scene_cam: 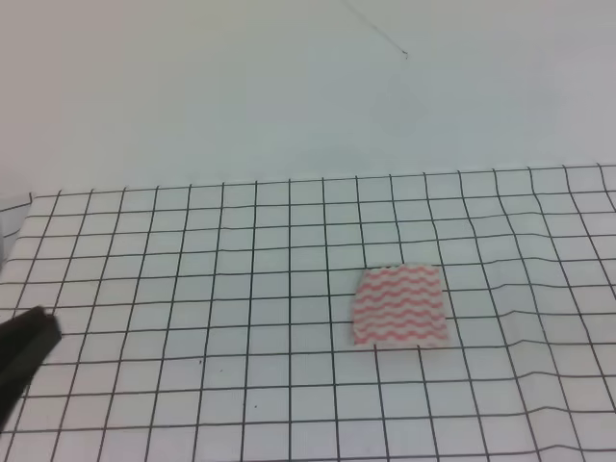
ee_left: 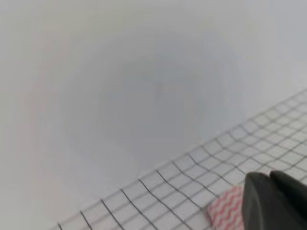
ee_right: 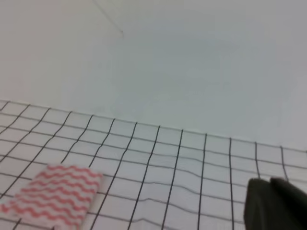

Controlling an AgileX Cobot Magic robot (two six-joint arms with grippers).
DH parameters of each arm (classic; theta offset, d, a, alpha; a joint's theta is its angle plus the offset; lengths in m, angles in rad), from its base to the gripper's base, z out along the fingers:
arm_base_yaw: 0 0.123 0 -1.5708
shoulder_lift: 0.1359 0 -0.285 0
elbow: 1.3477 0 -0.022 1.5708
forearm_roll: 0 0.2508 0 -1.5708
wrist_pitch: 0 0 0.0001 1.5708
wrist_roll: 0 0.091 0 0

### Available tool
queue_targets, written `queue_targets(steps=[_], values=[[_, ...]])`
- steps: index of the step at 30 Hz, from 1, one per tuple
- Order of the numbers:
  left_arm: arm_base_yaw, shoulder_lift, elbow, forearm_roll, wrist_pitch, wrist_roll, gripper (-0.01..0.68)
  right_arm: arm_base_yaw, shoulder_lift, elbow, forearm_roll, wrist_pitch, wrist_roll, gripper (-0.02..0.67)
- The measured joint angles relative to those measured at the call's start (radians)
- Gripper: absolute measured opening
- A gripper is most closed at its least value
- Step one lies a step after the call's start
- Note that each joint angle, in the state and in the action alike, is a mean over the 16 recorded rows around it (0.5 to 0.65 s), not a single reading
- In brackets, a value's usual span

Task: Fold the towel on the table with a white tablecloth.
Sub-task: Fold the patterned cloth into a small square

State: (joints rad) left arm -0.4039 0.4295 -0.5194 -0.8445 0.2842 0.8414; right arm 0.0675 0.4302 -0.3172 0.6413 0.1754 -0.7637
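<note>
The towel [scene_cam: 399, 305], a small rectangle with pink-red wavy stripes, lies flat on the white grid-lined tablecloth [scene_cam: 192, 289] that covers the table, right of the middle. It also shows in the left wrist view [ee_left: 225, 211] and in the right wrist view [ee_right: 53, 194]. My left gripper [scene_cam: 29, 346] is a dark shape at the left edge, far from the towel; in its wrist view [ee_left: 269, 191] the jaws look closed and empty. My right gripper is out of the high view; in its wrist view [ee_right: 269, 196] the jaws look closed and empty, to the right of the towel.
A plain white wall [scene_cam: 289, 87] rises behind the table's far edge. The tablecloth is slightly wrinkled at the right [scene_cam: 539, 289]. Its left corner [scene_cam: 24, 207] hangs at the table's left edge.
</note>
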Motion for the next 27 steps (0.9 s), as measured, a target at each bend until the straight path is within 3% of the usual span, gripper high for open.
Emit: queue_targets(steps=[9, 27], values=[[-0.012, -0.192, 0.046, 0.013, 0.065, 0.016, -0.001, 0.0, -0.041, 0.085, 0.018, 0.017, -0.001, 0.0], [-0.032, -0.202, 0.046, 0.007, 0.221, 0.024, -0.001, 0.0, -0.039, 0.102, 0.022, 0.089, -0.002, 0.0]])
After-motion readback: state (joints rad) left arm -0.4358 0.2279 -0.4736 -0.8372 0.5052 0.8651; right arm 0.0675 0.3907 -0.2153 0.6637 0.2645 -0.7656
